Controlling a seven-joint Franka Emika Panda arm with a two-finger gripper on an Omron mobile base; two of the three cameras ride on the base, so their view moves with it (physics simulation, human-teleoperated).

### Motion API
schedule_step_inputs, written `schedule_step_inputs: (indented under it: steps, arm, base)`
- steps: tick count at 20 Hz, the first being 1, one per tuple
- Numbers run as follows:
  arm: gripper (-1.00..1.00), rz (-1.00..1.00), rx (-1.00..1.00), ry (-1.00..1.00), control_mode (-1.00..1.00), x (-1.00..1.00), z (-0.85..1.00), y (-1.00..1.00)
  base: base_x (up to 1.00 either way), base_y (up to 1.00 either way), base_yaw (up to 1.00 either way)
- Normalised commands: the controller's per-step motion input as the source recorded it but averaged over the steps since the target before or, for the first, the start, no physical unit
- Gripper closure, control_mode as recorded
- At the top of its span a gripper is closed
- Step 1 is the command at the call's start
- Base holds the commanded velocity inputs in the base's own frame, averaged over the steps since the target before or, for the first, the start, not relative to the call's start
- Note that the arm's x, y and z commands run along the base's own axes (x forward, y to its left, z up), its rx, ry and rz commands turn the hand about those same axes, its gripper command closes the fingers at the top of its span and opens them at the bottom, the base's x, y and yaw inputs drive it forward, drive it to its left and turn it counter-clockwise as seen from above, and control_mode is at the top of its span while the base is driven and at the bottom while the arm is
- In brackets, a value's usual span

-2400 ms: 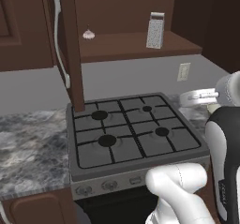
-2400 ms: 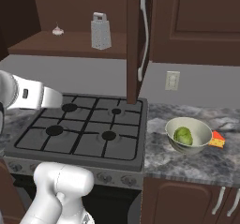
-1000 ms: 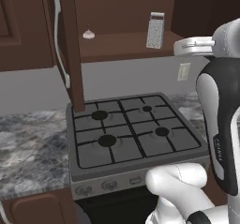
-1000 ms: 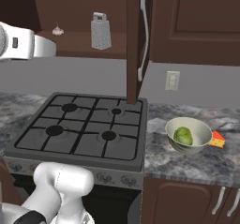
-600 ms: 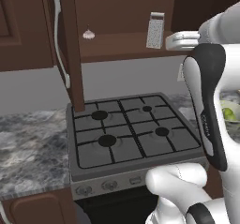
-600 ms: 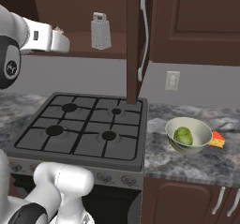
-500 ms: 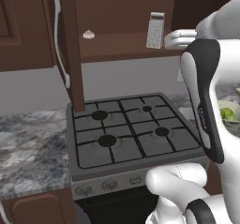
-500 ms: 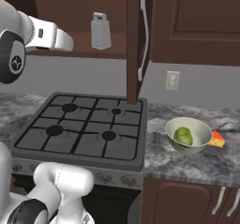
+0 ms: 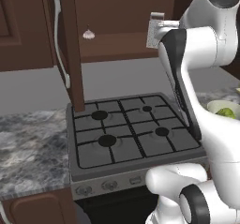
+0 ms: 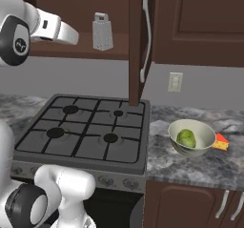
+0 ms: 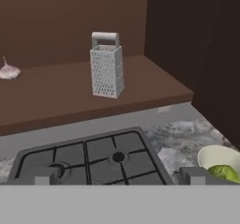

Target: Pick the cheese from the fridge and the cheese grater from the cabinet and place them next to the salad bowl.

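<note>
**Tool wide open, facing the cheese grater on the cabinet shelf**

In the hand view, a garlic bulb [image 11: 8, 71] lies far to the tool's left on the cabinet [image 11: 65, 92] shelf. The cheese grater [image 11: 107, 66] stands upright straight ahead of the tool [image 11: 119, 175], well apart, untouched. The stove [image 11: 89, 160] lies below the spread fingertips. To the tool's right on the counter [image 10: 200, 162], the salad bowl [image 10: 191, 136] sits with the cheese [image 10: 219, 143] near it.
</note>
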Motion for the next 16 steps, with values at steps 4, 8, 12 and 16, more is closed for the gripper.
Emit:
schedule_step_inputs:
  steps: [4, 8, 12, 16]
  arm:
    - [-1.00, 0.10, 0.00, -0.01, -1.00, 0.42, -0.02, -0.17]
    - [-1.00, 0.11, 0.00, -0.01, -1.00, 0.39, 0.00, -0.08]
    - [-1.00, 0.03, 0.00, 0.00, -1.00, 0.45, -0.02, 0.00]
    - [-1.00, 0.00, 0.00, 0.00, -1.00, 0.47, -0.22, 0.00]
  base:
    - [0.00, 0.00, 0.00]
    - [0.00, 0.00, 0.00]
    - [0.00, 0.00, 0.00]
    - [0.00, 0.00, 0.00]
